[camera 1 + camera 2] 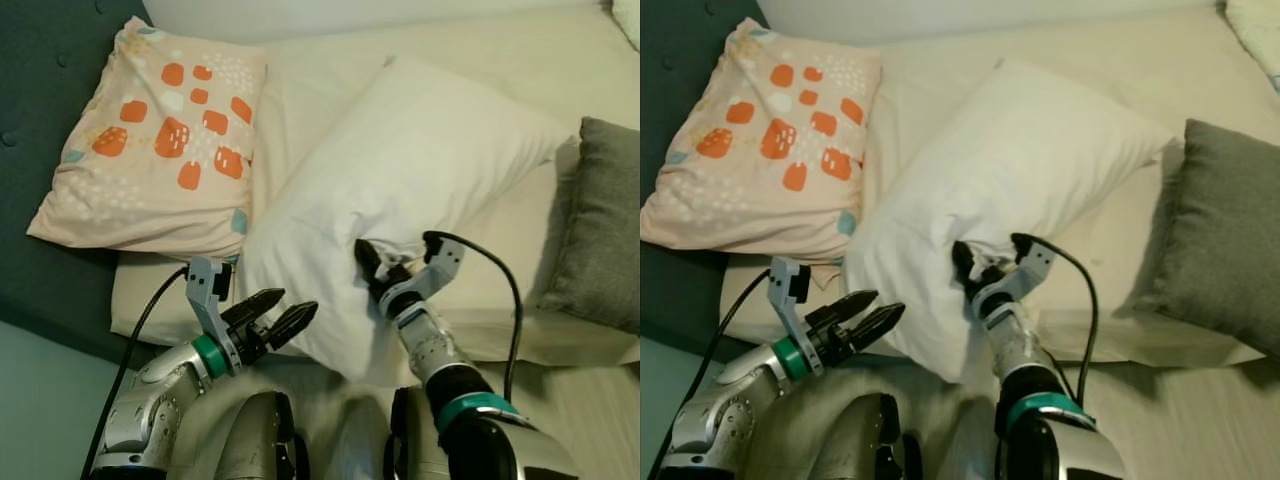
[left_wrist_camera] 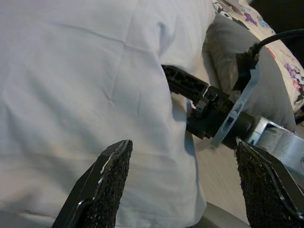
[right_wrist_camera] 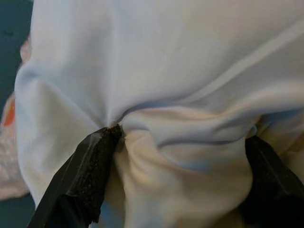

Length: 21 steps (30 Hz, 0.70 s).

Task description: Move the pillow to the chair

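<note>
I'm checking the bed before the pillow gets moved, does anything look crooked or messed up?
The white pillow lies diagonally across the bed, not squared like the patterned pillow. Its near side is bunched into folds where the right gripper presses in. The left gripper is open beside its edge. Nothing looks torn or spilled.

grey cushion (image 1: 600, 230) cut by right edge, right tool (image 1: 385, 268) tips buried in white pillow (image 1: 410, 160)

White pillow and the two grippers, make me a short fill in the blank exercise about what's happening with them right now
1. The right gripper has bunched fabric of the ____ pillow between its fingers.
2. The left gripper hovers beside that pillow with its fingers ____.
3. The pillow with orange patches lies on the robot's ____ side.
4. The ____ cushion lies on the robot's right.

Missing words: white; open; left; grey
</note>
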Motion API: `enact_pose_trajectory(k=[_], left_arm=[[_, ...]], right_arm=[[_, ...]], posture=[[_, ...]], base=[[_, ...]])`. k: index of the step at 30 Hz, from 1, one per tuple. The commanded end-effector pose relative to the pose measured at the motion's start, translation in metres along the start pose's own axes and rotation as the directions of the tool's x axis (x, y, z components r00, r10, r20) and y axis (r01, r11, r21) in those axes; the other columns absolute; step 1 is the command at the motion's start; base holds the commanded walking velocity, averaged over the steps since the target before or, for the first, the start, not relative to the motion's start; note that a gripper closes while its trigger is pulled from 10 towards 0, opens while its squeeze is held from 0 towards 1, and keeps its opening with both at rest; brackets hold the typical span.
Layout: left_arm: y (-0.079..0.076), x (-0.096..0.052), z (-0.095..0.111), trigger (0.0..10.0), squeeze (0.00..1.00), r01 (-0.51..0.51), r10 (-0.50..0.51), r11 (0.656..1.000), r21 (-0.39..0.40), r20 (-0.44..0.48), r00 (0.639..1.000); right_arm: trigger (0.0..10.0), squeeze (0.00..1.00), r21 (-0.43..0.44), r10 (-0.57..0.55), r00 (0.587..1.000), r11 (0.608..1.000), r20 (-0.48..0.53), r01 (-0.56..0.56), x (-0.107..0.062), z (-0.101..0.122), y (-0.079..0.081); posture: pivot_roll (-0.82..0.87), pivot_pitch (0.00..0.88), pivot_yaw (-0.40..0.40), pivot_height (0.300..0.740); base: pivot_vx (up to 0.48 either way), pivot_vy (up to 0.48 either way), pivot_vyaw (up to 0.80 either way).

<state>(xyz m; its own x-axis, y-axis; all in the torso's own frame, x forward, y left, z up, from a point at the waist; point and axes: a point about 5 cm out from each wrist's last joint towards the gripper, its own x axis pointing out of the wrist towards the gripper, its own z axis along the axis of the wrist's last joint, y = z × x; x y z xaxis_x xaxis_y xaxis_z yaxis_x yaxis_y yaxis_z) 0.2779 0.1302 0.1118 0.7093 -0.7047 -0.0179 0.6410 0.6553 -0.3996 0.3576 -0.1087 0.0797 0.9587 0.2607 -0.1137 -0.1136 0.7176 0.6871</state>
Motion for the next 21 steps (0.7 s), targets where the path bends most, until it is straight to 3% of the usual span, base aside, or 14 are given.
enact_pose_trajectory(k=[1,10,21], left_arm=[[0.005,-0.006,-0.004,10.0,0.0,-0.035,0.035,0.999,0.005,-0.015,0.999],[0.007,-0.005,-0.003,10.0,0.0,-0.057,0.057,0.998,0.011,-0.006,0.998],[0.02,-0.004,-0.002,10.0,0.0,-0.173,0.173,0.984,0.048,0.008,0.985]], right_arm=[[0.0,0.0,-0.016,0.016,0.994,1.0,-0.111,-0.018,-0.005,-0.03,0.005],[0.0,0.0,-0.007,-0.011,0.997,1.0,-0.076,0.01,-0.005,-0.022,-0.001],[0.0,0.0,-0.034,0.013,0.994,0.999,-0.108,-0.017,-0.006,-0.028,0.001]], posture=[[0.09,0.144,0.175,0.621],[0.08,0.133,0.173,0.621],[0.08,0.13,0.174,0.621]], base=[[0.0,0.0,0.0],[0.0,0.0,0.0],[0.0,0.0,0.0]])
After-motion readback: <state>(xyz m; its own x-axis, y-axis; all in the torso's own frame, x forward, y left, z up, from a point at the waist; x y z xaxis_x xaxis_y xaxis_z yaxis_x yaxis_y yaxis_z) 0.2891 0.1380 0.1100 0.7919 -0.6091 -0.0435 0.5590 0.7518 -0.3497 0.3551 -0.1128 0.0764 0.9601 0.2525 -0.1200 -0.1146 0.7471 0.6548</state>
